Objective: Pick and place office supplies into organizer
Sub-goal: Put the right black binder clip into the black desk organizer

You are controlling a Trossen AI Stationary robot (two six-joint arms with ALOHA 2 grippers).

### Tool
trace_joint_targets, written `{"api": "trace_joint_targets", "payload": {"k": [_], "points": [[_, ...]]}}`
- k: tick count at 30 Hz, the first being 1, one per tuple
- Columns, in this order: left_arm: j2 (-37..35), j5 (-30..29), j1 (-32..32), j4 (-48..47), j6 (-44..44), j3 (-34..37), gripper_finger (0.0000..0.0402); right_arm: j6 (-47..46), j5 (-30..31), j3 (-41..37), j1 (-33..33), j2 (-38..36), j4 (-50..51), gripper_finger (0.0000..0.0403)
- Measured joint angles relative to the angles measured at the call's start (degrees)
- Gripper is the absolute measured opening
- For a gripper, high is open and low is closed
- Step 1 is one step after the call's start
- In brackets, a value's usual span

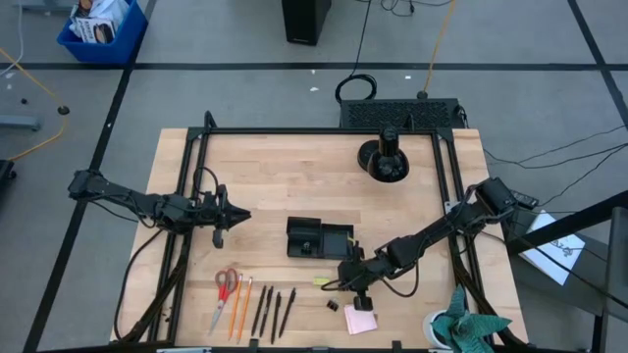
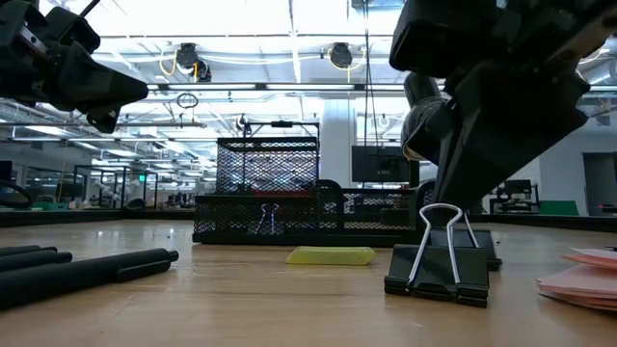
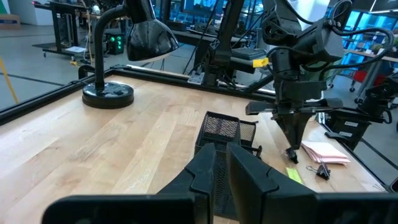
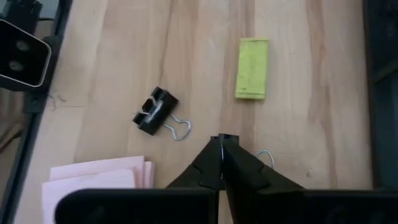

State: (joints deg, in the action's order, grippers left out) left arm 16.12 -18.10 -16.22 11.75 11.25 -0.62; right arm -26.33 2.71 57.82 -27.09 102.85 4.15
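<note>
The black mesh organizer [image 1: 334, 231] stands mid-table. Near the front edge lie red-handled scissors [image 1: 225, 294], orange pencils [image 1: 241, 306] and dark pens [image 1: 275, 312]. Right of them are a yellow piece [image 4: 252, 68], a loose dark clip [image 4: 154, 112] and a pink sticky-note pad [image 4: 99, 174]. My right gripper [image 4: 221, 140] slants down between the yellow piece and the pad, shut on a second small clip that its fingers mostly hide. My left gripper [image 1: 240, 215] hovers level left of the organizer, fingers nearly together, holding nothing. My right gripper comes at the second clip from above, slanting down from the table's right. The fingers hide the place of contact, so which part they have cannot be told. Only a wire loop [image 4: 267, 155] shows beside one finger. The clip [image 3: 291, 154] rests on the table.
A round black stand with a post [image 1: 385, 157] sits at the far side. A teal cloth [image 1: 471, 328] lies at the near right corner. Black frame rails run along the table's left, right and far edges. Bare wood shows between the left arm and the organizer.
</note>
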Motion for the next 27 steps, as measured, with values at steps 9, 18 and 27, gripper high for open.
{"api": "trace_joint_targets", "payload": {"k": [9, 18, 27], "points": [[0.0, 0.0, 0.0, 0.0, 0.0, 0.0, 0.0045, 2.2, 2.0, 0.3, 0.0, -1.4, 1.4, 0.0002], [0.0, 0.0, 0.0, -0.1, -0.2, 0.0, 0.0044, 11.0, 2.3, 6.2, -0.2, -6.4, 1.9, 0.0001], [0.0, 0.0, 0.0, -0.1, -0.2, 0.0, 0.0045, 27.7, 20.5, 15.3, -2.2, -4.8, 0.4, 0.0001]]}}
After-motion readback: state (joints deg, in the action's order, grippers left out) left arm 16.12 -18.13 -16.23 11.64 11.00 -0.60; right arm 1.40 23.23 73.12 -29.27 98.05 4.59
